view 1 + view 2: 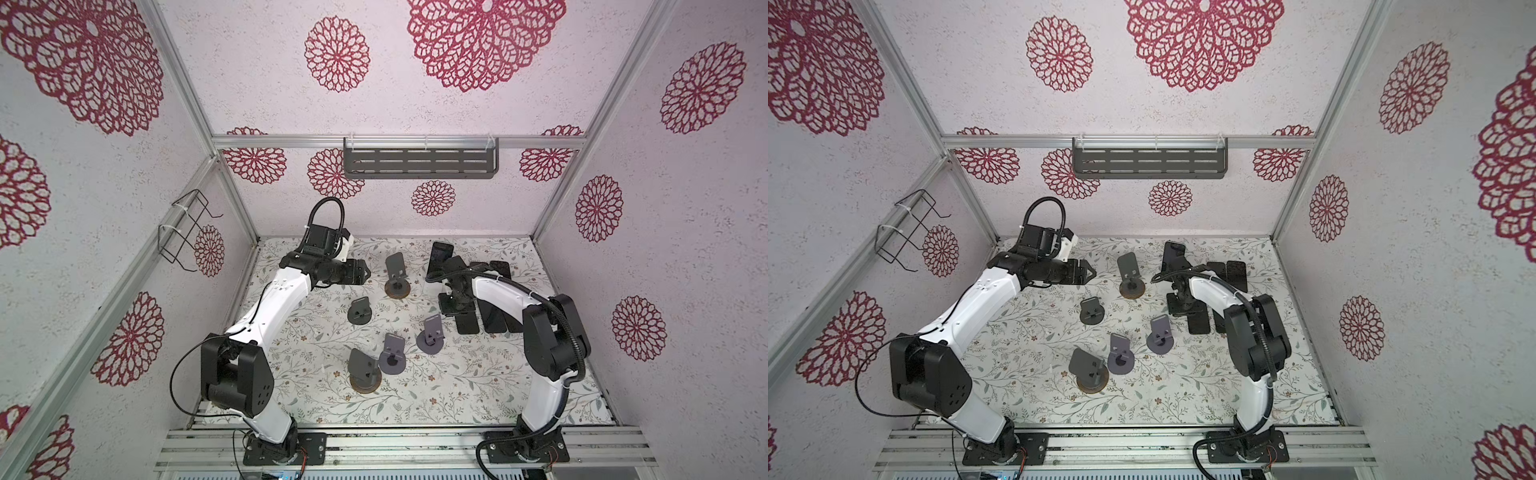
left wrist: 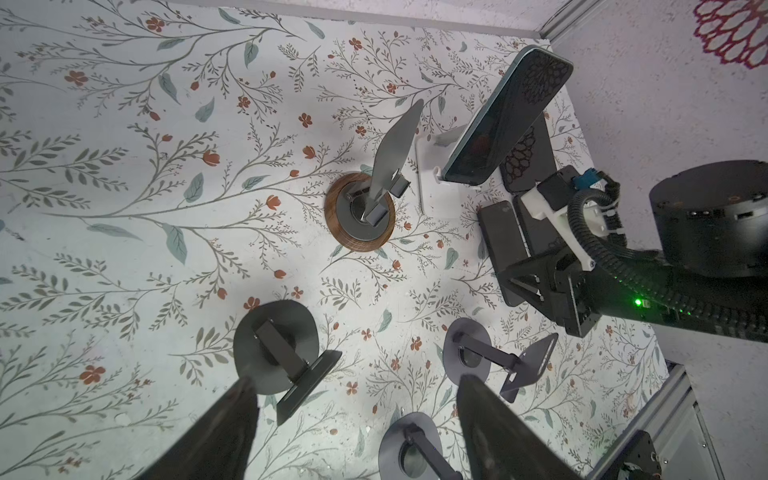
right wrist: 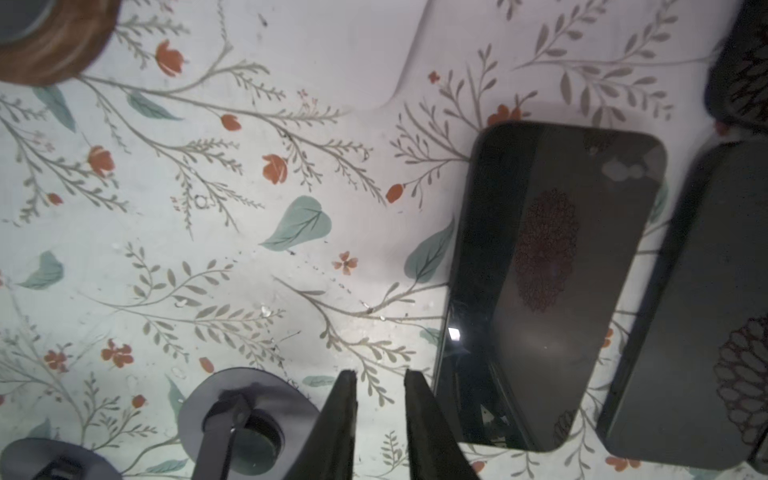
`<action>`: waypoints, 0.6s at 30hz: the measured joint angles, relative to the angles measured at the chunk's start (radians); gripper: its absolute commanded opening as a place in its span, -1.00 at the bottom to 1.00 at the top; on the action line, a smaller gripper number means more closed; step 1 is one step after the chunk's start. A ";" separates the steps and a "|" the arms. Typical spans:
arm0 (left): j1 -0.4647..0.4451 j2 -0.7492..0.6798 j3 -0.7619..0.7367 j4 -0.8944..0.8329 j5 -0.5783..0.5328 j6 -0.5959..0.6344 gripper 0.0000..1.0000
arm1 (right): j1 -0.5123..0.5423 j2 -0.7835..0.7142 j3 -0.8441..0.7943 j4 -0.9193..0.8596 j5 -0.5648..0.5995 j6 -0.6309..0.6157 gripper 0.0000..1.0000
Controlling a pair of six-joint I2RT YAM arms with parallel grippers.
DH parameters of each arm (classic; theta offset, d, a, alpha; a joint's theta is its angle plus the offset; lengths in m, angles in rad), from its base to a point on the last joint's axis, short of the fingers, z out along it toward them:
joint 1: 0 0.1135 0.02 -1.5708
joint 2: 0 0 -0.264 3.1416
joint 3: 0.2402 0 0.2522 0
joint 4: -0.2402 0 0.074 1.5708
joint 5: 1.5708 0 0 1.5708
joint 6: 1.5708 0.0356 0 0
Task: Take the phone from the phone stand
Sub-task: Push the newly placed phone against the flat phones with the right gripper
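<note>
A dark phone leans upright on a white phone stand at the back of the table; both top views show the phone just behind my right wrist. My left gripper hovers open and empty to the left of it, well apart. Pointing down at the table in front of the stand, my right gripper has its jaws a narrow gap apart with only tablecloth between them. It sits beside a phone lying flat.
Several empty dark grey stands are scattered over the middle of the floral tablecloth. Several other phones lie flat in a row at the right. A grey shelf hangs on the back wall.
</note>
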 measured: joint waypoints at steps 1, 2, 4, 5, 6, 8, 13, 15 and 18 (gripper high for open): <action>0.000 0.000 0.000 0.000 0.000 0.000 0.58 | -0.001 0.001 -0.006 0.007 0.000 0.000 -0.58; 0.000 0.000 0.000 0.000 0.000 0.000 0.58 | -0.001 0.002 -0.010 0.012 0.001 0.001 -0.62; 0.000 0.000 0.000 0.000 0.000 0.000 0.59 | -0.001 0.006 -0.013 0.018 0.002 0.001 -0.62; 0.000 0.000 0.000 0.000 0.000 0.000 0.58 | -0.001 0.010 -0.013 0.024 0.003 0.001 -0.62; 0.000 0.000 0.000 0.000 0.000 0.000 0.59 | -0.001 0.014 -0.014 0.031 0.003 0.001 -0.63; 0.000 0.000 0.000 0.000 0.000 0.001 0.58 | -0.001 0.022 -0.019 0.042 0.004 0.001 -0.63; 0.000 0.000 0.000 0.000 0.000 0.003 0.59 | -0.007 0.045 -0.040 0.064 0.008 0.001 -0.65; 0.000 0.000 0.000 0.000 0.000 0.004 0.59 | -0.013 0.050 -0.050 0.068 0.015 0.001 -0.65; 0.000 0.000 0.000 0.000 0.000 0.006 0.58 | -0.024 0.050 -0.059 0.070 0.028 0.001 -0.65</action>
